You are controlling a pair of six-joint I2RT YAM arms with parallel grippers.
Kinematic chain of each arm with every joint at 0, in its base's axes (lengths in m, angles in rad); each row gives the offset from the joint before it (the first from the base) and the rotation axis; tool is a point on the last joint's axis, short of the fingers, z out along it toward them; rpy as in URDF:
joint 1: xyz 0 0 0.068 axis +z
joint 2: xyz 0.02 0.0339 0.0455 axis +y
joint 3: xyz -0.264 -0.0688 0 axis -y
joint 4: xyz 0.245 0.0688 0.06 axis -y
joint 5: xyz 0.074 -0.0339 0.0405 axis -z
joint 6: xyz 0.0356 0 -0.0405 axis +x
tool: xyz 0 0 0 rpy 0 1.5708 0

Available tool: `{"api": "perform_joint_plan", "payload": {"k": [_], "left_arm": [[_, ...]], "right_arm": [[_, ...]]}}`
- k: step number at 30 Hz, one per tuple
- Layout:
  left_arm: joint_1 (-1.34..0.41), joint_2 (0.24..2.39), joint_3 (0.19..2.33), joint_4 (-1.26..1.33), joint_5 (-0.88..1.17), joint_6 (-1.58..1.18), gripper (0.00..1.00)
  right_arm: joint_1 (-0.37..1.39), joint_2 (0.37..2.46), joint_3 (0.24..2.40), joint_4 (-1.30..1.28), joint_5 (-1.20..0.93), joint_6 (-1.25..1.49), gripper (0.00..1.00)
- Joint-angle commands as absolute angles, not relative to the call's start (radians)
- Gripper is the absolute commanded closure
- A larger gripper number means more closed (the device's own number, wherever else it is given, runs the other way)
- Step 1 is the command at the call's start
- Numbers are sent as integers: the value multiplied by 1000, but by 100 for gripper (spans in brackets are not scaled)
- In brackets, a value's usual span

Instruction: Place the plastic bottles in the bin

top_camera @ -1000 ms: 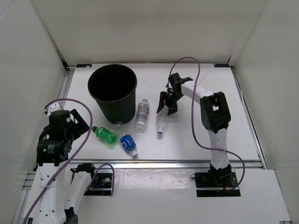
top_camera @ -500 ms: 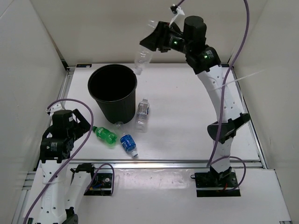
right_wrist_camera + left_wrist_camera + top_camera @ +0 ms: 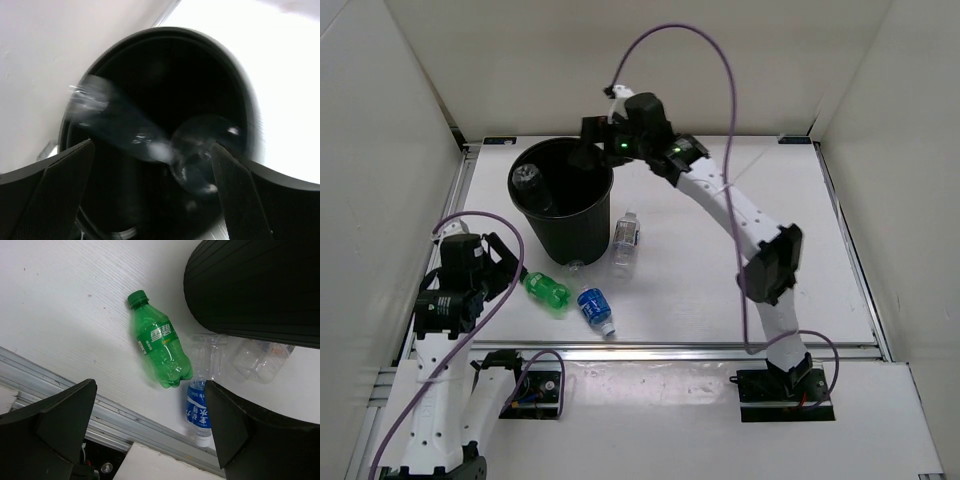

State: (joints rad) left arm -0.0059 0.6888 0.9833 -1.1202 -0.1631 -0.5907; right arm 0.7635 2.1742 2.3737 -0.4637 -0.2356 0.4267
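Note:
The black bin (image 3: 560,215) stands at the back left of the table. My right gripper (image 3: 588,152) hangs open over its rim, with nothing between its fingers. In the right wrist view a clear bottle (image 3: 125,127) shows blurred inside the bin (image 3: 250,115), free of the open right gripper (image 3: 152,172). From above that bottle (image 3: 530,180) lies against the bin's inner left wall. On the table lie another clear bottle (image 3: 625,240), a green bottle (image 3: 547,291) and a blue-labelled bottle (image 3: 595,310). My left gripper (image 3: 505,265) is open, just left of the green bottle (image 3: 160,347).
White walls close in the table on three sides. A metal rail (image 3: 720,350) runs along the near edge. In the left wrist view the blue-labelled bottle (image 3: 200,412) lies close to that rail (image 3: 75,390), and the clear bottle (image 3: 235,357) rests against the bin's base (image 3: 255,290).
My right gripper swung left and up over the bin, opened and let go of the clear bottle, which dropped into the bin. The left gripper edged toward the green bottle.

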Motion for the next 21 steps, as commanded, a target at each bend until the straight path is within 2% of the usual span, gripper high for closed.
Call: {"api": "perform_joint_plan", "payload": {"k": [1,5,9,12,16,21], "left_arm": [[-6,666,959,-1097,-130,-629,0],[-6,631,916,-1074,-120,-638,0],[-6,630,891,-1065,-120,-658,0],[-6,630,891,-1074,-120,-658,0],[-6,641,891,-1094,-120,-658,0],[-6,650,900,-1114,-110,-649,0]], "right_arm": [[664,1871,2235,-453,-55,441,0],[475,1747,1948,-453,-224,581,0],[416,1715,1685,-479,-428,624,0],[403,1762,1547,-405,-572,624,0],[413,1870,1506,-351,-704,624,0],[443,2031,1545,-370,-725,595,0]]}}
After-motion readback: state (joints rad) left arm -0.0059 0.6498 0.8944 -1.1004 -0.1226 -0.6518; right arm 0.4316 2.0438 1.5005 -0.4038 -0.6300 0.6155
